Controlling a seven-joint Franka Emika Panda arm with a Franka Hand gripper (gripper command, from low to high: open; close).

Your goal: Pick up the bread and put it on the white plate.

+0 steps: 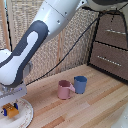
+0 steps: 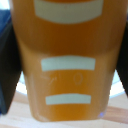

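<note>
We see our clamp (image 1: 10, 107) closed on the toast (image 1: 9, 110), just above the white crockery (image 1: 26, 113).

No readable text, brand, no. or sign in either view. Closest thing to markings: three plain pale bars on the toast (image 2: 67, 60) in the wrist view, all blank, no letters or digits. Btwn the lower two bars there's a faint embossed patch, too blurred to read. In the exterior view the pink mug (image 1: 64, 89), blue cup (image 1: 80, 84), and drawers (image 1: 112, 45) at the far right show no labels at this res.
</note>
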